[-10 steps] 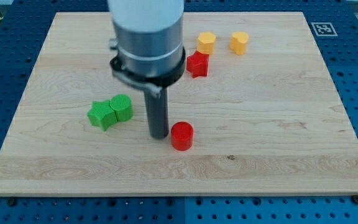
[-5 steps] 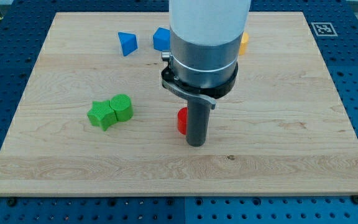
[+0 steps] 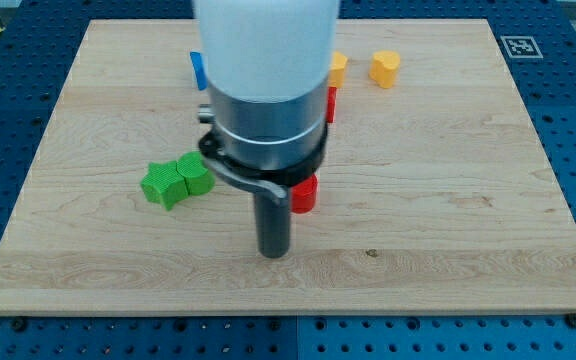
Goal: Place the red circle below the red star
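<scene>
The red circle point(image 3: 305, 194) sits near the board's middle, partly hidden behind my rod and arm; most of it shows. My tip point(image 3: 273, 254) rests on the board just below and to the left of the red circle. The red star point(image 3: 330, 103) is almost fully covered by the arm; only a thin red sliver shows above the circle.
A green star point(image 3: 162, 185) and a green circle point(image 3: 197, 175) touch each other at the left. A yellow block point(image 3: 338, 68) and a yellow heart point(image 3: 385, 68) sit near the top. A blue block point(image 3: 196, 70) peeks out at the arm's left edge.
My tip swung from the circle's left to its right, then to below-left of it. The red circle moved up and slightly right, closer under the red star.
</scene>
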Controlling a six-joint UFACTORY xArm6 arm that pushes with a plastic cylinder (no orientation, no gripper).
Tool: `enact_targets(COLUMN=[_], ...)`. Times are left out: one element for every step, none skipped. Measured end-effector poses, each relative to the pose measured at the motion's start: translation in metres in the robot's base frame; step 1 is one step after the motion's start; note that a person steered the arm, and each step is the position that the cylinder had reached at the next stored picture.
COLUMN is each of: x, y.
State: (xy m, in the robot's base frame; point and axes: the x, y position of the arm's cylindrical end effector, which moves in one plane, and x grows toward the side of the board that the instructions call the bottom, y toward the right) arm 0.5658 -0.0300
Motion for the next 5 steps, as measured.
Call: enact_targets(x=[-0.011,-0.038,-0.043,-0.043,-0.043], y=[-0.033,-0.038,-0.023,0.002,0.003])
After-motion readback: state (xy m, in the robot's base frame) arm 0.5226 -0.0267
